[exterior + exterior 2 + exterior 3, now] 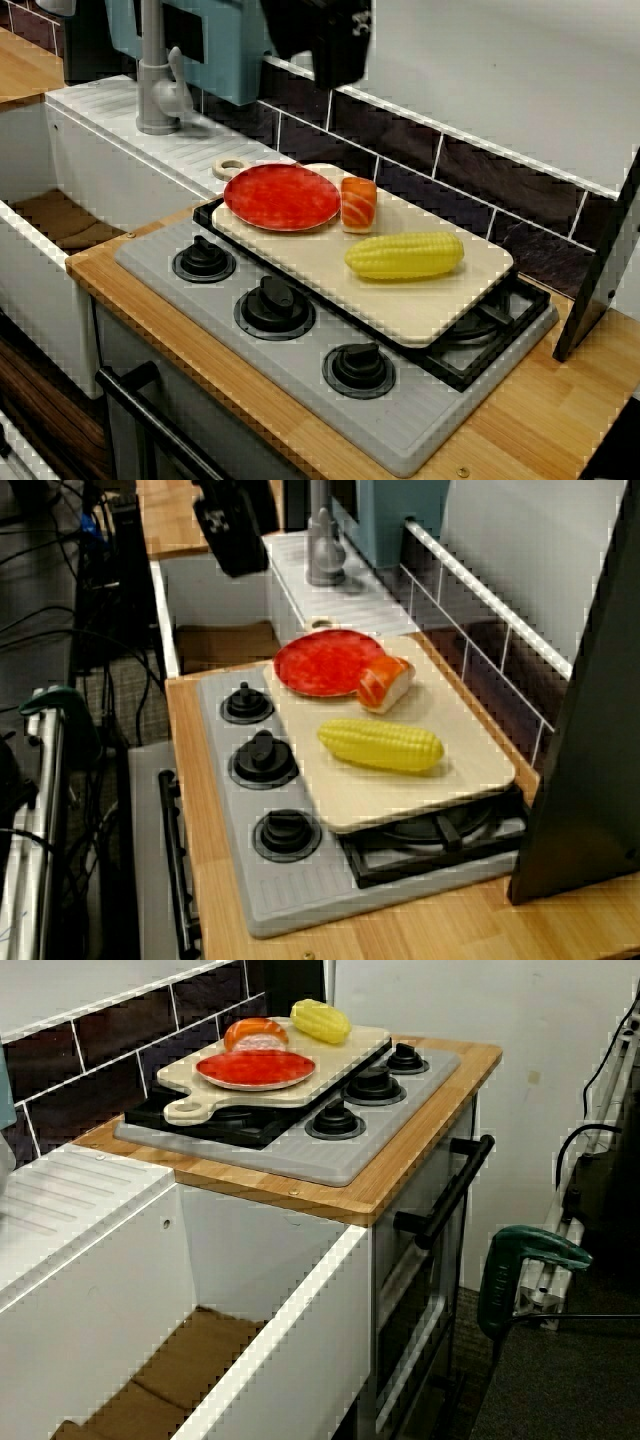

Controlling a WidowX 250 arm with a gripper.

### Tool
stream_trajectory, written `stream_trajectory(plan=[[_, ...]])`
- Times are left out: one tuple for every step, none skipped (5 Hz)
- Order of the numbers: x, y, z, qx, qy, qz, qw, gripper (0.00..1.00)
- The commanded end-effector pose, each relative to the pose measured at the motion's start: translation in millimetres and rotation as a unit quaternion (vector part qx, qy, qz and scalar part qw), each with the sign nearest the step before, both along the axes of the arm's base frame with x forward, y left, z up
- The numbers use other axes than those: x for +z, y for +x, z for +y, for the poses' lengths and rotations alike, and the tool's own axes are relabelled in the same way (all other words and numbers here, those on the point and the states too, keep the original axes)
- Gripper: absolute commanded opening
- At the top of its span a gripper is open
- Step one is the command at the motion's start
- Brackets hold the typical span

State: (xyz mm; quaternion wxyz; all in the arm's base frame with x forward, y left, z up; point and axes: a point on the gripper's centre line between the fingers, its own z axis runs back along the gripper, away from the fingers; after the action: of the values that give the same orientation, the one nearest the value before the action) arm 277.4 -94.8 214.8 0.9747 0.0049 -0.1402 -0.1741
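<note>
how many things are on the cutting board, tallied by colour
red plate: 1
orange sushi piece: 1
yellow corn cob: 1
total on the cutting board: 3

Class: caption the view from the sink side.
Red round plate, orange sushi piece and yellow corn cob on a beige cutting board.

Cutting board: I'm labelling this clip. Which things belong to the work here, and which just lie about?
In hand: gripper, hanging above; plate, sushi and corn on the board.
Lying about: knobs, tap, sink, clamp.
</note>
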Motion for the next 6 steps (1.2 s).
stream_trajectory(plan=[[-21.3,37.2,-36,-0.073,0.007,-0.038,0.9966,1.00],[-36.4,47.3,-37,-0.073,0.025,-0.019,0.9968,1.00],[-46.6,51.7,-37,-0.078,0.040,-0.011,0.9961,1.00],[-46.6,51.7,-37,-0.078,0.040,-0.011,0.9961,1.00],[-46.6,51.7,-37,-0.078,0.040,-0.011,0.9961,1.00],[-46.6,51.7,-37,-0.078,0.040,-0.011,0.9961,1.00]])
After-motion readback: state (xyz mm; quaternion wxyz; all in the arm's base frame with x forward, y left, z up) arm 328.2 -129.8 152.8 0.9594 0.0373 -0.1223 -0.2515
